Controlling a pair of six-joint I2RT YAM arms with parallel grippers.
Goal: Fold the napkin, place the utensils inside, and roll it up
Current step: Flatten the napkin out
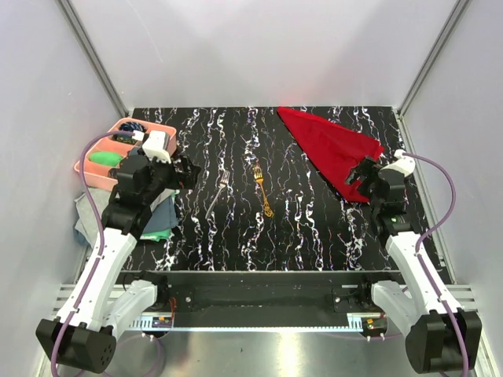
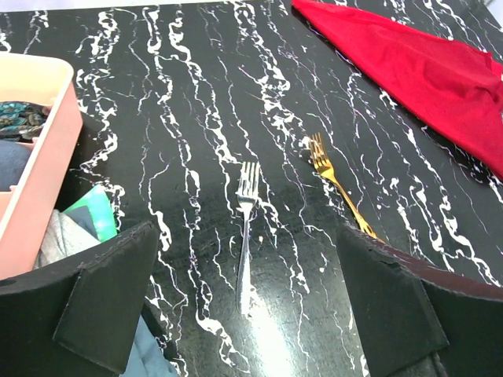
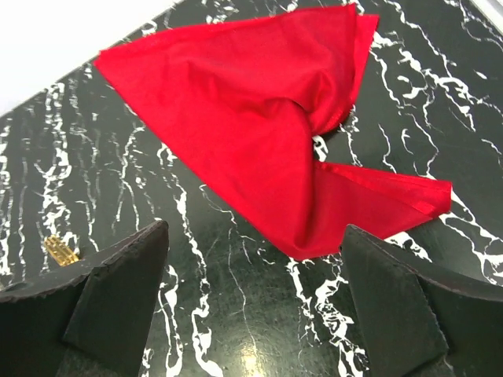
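Bin [image 1: 126,149], cloth pile [image 1: 161,220] beside open left claw [image 1: 191,173]; right claw [image 1: 363,174] open over napkin [image 1: 330,145].

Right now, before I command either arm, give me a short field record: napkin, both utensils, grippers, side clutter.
napkin: bright red cloth napkin, loosely folded triangle, far right of table, unrolled
fork: silver metal fork, mid-table, apart from the napkin
gold utensil: gold-coloured fork, beside the silver one, not touching it
left gripper: open, empty, above the silver fork
right gripper: open, empty, at the napkin's near corner
side clutter: pink tray, cloth pile
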